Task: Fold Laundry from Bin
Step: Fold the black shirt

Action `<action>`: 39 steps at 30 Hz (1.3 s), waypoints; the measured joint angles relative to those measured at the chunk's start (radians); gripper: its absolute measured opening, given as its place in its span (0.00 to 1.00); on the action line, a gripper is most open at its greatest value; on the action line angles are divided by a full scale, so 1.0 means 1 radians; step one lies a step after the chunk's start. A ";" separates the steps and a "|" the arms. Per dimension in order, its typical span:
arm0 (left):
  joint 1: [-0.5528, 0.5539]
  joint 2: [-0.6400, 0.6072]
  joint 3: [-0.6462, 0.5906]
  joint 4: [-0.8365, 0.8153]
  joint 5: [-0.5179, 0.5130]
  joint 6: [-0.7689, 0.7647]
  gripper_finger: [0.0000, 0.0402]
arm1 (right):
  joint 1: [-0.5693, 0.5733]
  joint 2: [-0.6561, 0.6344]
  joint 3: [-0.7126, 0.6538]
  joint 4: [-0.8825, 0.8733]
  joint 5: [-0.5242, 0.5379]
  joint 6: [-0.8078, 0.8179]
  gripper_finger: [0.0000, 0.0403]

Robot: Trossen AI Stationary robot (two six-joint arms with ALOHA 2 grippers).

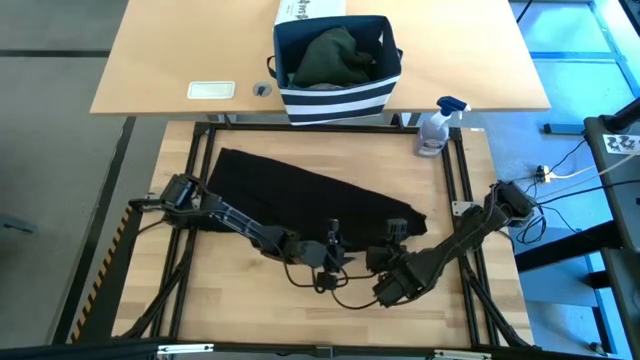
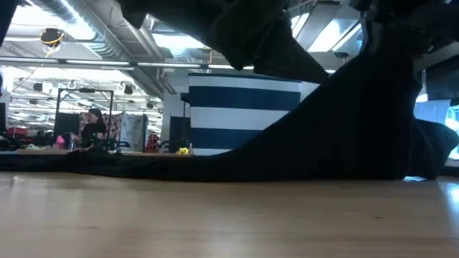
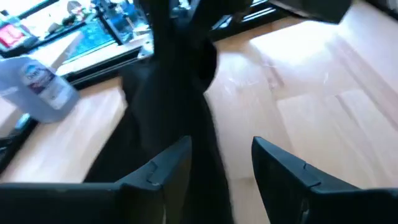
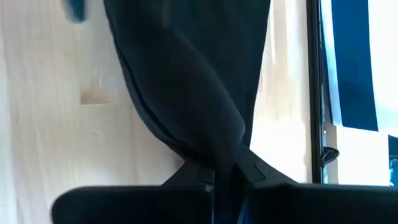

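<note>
A soft black garment (image 1: 300, 195) lies spread on the pale wood worktop (image 1: 230, 290). The right gripper (image 4: 224, 177) pinches its bunched edge tight; the left gripper (image 3: 221, 165) straddles a fold, half-spread. The high view shows the striped fabric bin (image 1: 335, 95) holding dark green cloth (image 1: 330, 58).
</note>
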 joint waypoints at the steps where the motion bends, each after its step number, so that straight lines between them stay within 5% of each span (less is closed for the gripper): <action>1: 0.000 0.002 0.000 -0.008 -0.001 0.000 0.44 | -0.004 0.000 0.003 -0.001 -0.001 -0.004 0.02; 14: 0.019 0.001 0.000 -0.032 -0.072 -0.166 0.68 | -0.011 0.000 0.006 0.010 -0.006 -0.026 0.02; 39: 0.011 -0.001 0.000 0.005 -0.058 -0.248 0.69 | -0.078 0.000 0.014 0.133 0.009 -0.138 0.01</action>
